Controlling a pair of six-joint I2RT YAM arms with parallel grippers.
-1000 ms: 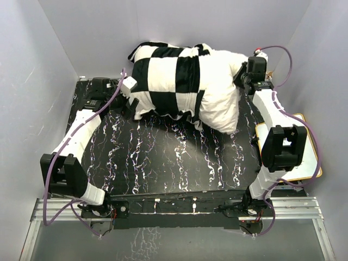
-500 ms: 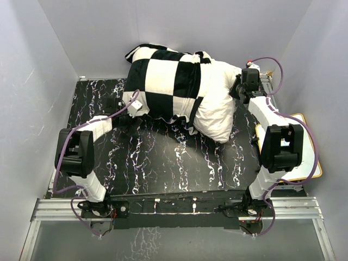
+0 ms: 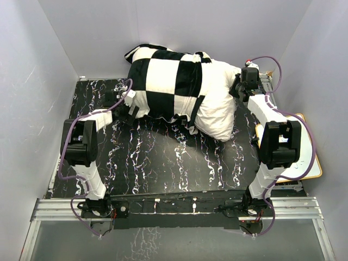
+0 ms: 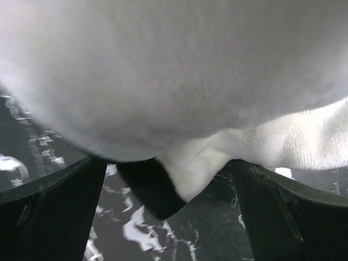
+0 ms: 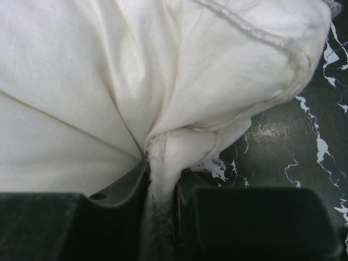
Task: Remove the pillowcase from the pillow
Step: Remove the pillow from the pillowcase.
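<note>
While the pillow (image 3: 220, 106) lies at the far side of the table (image 3: 163, 157) with its right end bared and the rest sheathed in the checkered pillowcase (image 3: 163, 81), a bunched corner of plain off-white fabric is seen clamped between the right fingers (image 5: 255, 223), which are closed tight on it. The left fingers (image 4: 49, 217) are spread wide at the near left corner of the pillowcase, with a small tongue of black-and-white plush hanging between them but not gripped. Several failures can be expected from this arrangement. If the left fingers are closed too deep, the pillow itself may be pinched together with the plush, so that both are dragged as one and nothing is peeled. If they are closed too shallow, only the tip of the corner would be caught, and the thick pile could be pulled free under load. The right-hand pinch is narrow, so under a hard leftward pull the corner might be lost and the whole bundle slid across the table. Whether the cover's open edge is snagged underneath cannot be told.
</note>
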